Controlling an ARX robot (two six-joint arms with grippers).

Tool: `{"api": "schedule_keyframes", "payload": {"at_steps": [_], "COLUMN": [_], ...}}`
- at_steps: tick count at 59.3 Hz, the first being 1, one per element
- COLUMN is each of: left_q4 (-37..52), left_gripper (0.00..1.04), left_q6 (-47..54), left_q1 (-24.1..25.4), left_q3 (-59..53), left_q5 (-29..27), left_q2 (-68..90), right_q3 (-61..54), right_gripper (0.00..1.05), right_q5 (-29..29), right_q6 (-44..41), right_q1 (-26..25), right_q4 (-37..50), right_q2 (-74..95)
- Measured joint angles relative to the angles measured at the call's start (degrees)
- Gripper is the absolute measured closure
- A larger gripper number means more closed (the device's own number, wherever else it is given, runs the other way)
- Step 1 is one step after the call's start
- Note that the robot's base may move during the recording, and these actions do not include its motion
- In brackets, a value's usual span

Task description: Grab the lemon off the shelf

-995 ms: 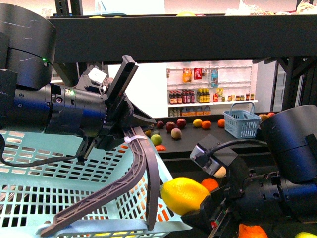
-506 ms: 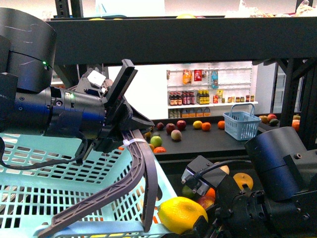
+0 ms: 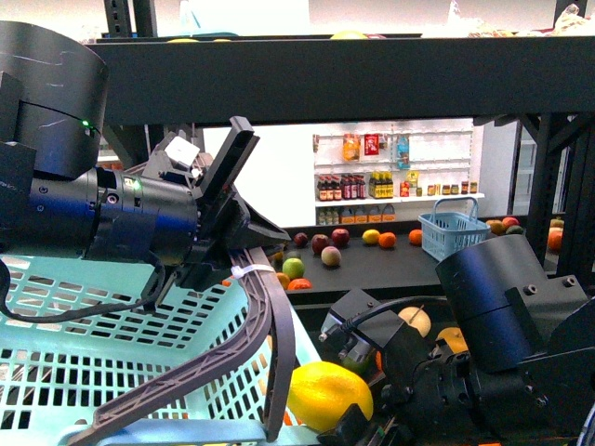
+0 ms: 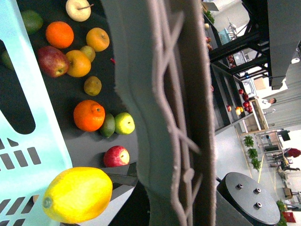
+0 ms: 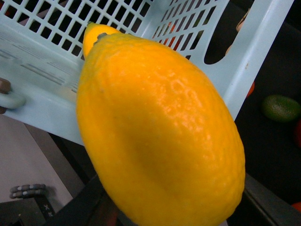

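lemon (image 5: 160,136) fills frame | pale blue basket (image 5: 244,56) just behind | green fruit (image 5: 281,107) on dark surface

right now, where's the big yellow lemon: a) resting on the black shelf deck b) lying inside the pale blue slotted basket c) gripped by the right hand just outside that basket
c: the big yellow lemon sits in the right hand, beside the outer wall of the pale blue slotted plastic basket
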Motion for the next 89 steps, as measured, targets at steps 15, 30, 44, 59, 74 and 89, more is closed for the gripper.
{"api": "schedule_keyframes", "payload": {"at_steps": [15,30,44,59,74,89], "left_q4": [0.0,0.0,0.0,0.0,0.0,0.0], "left_gripper": [0.97,0.97,0.97,0.97,0.97,0.97], "left_q6": [-0.07,-0.28,-0.35,-0.7,-0.72,-0.66], "left_q1": [0.0,-0.02,-0.02,-0.02,-0.04,-0.02], "left_q3": [0.0,0.0,0.0,0.0,0.0,0.0], "left_q5": [0.15,0.44,0.37,0.5,0.5,0.48], "left_q2": [0.0,0.02,0.02,0.02,0.02,0.02], "right_q3": [-0.02,-0.02,-0.07,-3.41,-19.08,-31.58], "right_gripper": [0.08,0.07,0.07,0.07,0.07,0.07], "right_q5": [-0.81,-1.31,-1.07,3.89,5.7,5.25], "right_q6": [0.87,1.29,1.46,1.44,8.94,21.16], "right_q1": [-0.04,-0.13,-2.51,-11.85,-17.62,-23.37], "right_q4": [0.17,-0.17,-2.75,-0.5,5.07,0.24], "right_q2": [-0.61,-1.16,-4.31,-13.9,-30.45,-52.0]}}
